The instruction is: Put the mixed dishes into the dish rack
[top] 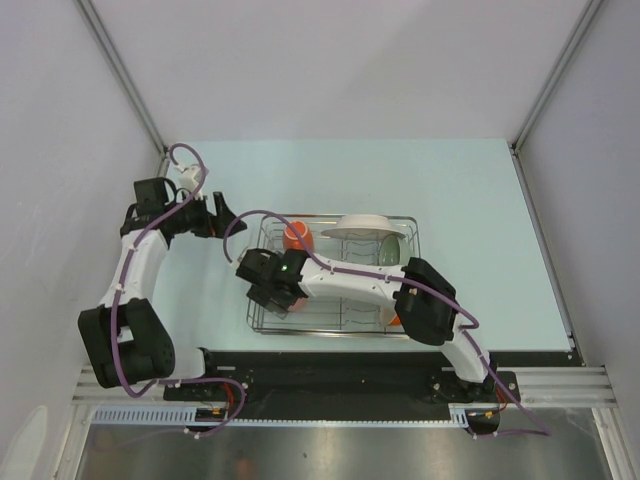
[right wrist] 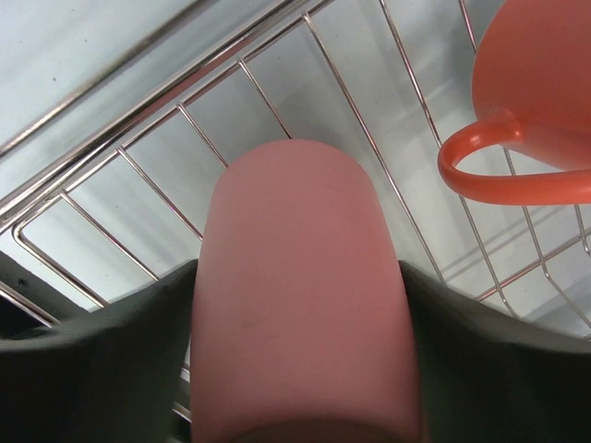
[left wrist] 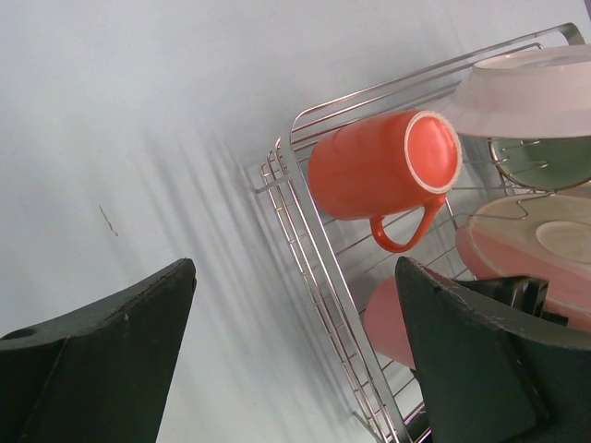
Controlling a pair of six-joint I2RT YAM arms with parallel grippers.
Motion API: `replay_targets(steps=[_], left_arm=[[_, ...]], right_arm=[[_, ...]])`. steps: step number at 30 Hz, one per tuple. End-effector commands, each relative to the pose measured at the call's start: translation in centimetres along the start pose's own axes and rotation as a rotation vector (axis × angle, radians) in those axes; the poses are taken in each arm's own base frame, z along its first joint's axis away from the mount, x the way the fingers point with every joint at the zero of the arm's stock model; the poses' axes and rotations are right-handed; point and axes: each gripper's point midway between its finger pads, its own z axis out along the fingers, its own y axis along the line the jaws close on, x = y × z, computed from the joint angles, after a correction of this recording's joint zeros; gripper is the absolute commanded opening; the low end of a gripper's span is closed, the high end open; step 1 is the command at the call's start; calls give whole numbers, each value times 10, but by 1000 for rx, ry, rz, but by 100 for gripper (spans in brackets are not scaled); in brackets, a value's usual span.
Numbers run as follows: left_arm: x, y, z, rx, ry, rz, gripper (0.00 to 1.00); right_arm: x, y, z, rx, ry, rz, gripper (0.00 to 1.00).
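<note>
The chrome dish rack (top: 335,216) sits mid-table. My right gripper (right wrist: 297,277) is opening around the small pink cup (right wrist: 300,305), low over the rack's wires (right wrist: 138,166) at the left end, next to the orange mug (right wrist: 540,83). In the top view this gripper (top: 262,283) is inside the rack's left part. The mug (left wrist: 369,166) stands upside down. A white bowl (left wrist: 526,92), a sage green bowl (left wrist: 545,161) and a pink-and-cream plate (left wrist: 536,245) stand further in. My left gripper (left wrist: 295,323) is open and empty, just left of the rack.
An orange bowl (top: 394,320) peeks out under my right arm at the rack's near right corner. White walls close in the table on the left, right and back. Pale table surface (top: 470,200) lies around the rack.
</note>
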Motion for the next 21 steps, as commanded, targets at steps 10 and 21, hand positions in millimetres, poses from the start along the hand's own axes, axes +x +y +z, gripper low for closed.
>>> replay_targets(steps=[10,21], left_arm=[[5,-12,2,34,34,75,95],[4,-19,4,35,42,113,95]], right_arm=[[-31,-4,-29,1,-79,-7,100],[-65,-20,-79,41,-174,17,100]])
